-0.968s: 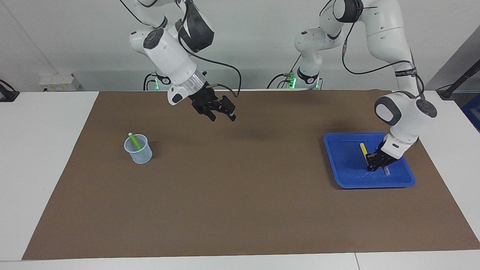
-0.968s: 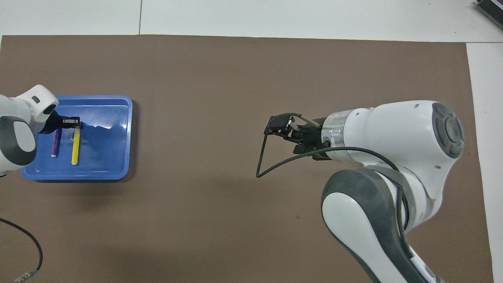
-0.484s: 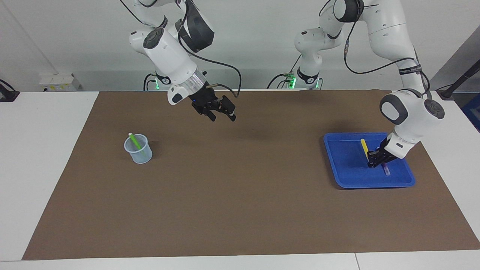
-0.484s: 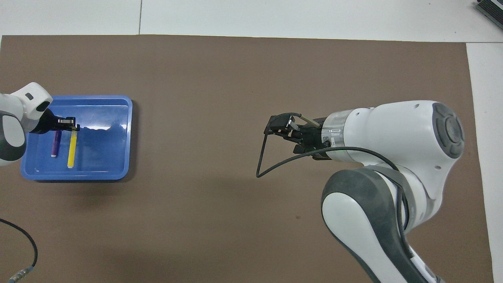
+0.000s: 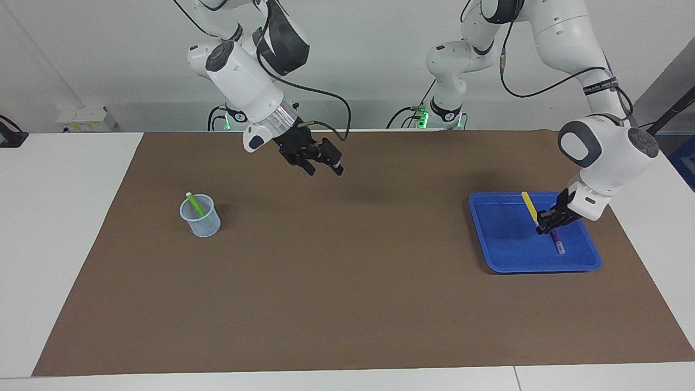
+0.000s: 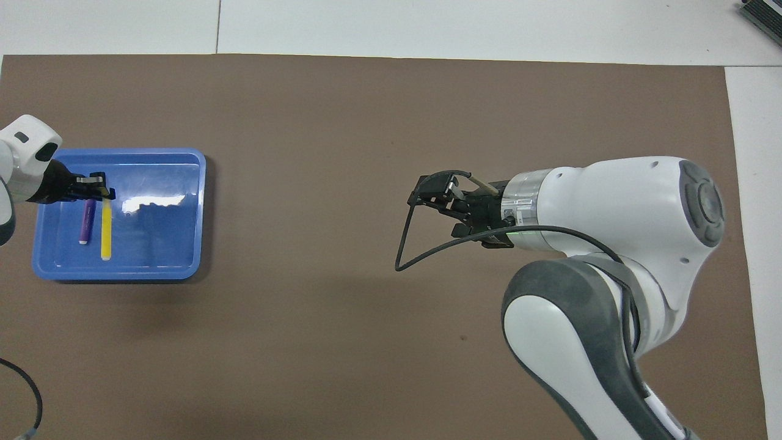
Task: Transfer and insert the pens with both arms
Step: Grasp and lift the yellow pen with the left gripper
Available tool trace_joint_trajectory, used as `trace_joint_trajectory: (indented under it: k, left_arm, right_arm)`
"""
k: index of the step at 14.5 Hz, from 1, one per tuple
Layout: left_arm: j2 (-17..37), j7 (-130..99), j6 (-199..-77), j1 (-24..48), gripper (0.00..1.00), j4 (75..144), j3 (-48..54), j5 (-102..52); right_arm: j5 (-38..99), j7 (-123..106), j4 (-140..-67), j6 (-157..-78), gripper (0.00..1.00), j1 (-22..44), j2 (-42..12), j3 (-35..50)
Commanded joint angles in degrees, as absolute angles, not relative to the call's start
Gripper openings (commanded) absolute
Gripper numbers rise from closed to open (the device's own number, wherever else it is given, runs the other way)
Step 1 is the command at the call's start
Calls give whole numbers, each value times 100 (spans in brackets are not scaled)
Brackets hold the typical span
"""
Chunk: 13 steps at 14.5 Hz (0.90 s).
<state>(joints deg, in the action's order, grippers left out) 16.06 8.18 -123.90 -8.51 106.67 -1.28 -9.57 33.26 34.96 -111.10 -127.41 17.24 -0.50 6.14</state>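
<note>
Left gripper (image 5: 544,227) pinching yellow pen (image 5: 529,207) over blue tray (image 5: 499,255), pen tilted, free end toward robots

A white bench (image 5: 65,228) carries a brown mat (image 5: 347,282) that covers most of its top. Two things stand on the mat. A clear cup (image 5: 201,217) sits toward the right arm's end, at about 9 o'clock from the mat's middle in the facing view. A blue tray (image 5: 499,255) sits toward the left arm's end, at about 3 o'clock.
</note>
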Motion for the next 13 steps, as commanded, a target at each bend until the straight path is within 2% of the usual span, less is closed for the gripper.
trace_joint_trajectory:
  k: [1,9,13]
  left_arm:
    - [1310,21,-12129,-651,0,10635,-176,-958]
    - [967,-2406,-11269,-309,0,9950,-176,-949]
    - [660,-3671,-11145,-106,0,9870,-150,-617]
  right_arm:
    - [3480,3656,-11136,-12937,100,1758,-70,615]
    - [3489,3779,-11136,-13043,100,1846,-79,615]
    - [3489,3771,-11153,-13043,100,1846,-79,615]
